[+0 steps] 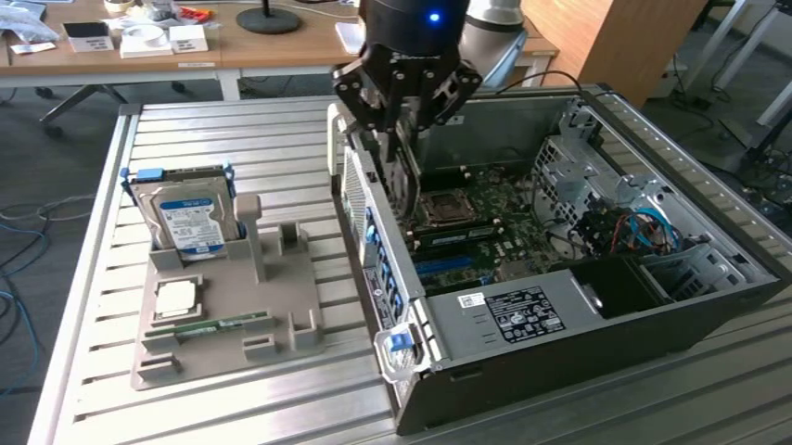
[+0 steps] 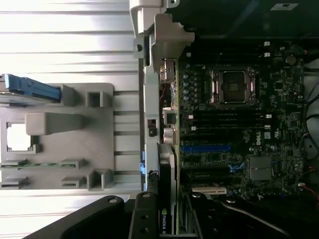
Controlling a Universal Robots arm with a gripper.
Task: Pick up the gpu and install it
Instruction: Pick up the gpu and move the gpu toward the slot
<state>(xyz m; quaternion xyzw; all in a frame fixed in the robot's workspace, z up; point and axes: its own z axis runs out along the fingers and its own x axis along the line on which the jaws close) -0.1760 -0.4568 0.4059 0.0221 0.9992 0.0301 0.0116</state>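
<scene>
Holds gpu (image 2: 168, 179) tight in gripper (image 1: 402, 116), upper middle, over case (image 1: 557, 357). Seems light, stiff, breakable; best grabbed by edges.

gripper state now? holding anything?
Gripper: closed on the gpu, holding it edge-on above the open case.

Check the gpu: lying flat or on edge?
On edge. The gripper is shut on the gpu, whose board stands vertical beside the rear wall of the case, over the motherboard.
</scene>
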